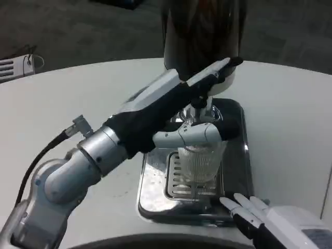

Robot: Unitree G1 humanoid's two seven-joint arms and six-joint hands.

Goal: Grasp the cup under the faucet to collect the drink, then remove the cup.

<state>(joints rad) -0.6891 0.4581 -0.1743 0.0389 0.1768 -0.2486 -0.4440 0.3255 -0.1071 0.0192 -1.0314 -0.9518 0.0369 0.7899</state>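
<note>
One ribbed clear cup stands under the faucet; left hand is open above it, right hand lies open nearby.

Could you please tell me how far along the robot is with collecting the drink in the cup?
Done: the clear ribbed cup stands on the drip tray below the dispenser faucet. In hand: filling; I cannot see liquid. Left: removing the cup. The right robot hand waits by the tray.

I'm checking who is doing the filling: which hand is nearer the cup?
Left. The left hand is open at the faucet, above the cup on the tray; the right hand rests apart at the tray's near corner.
</note>
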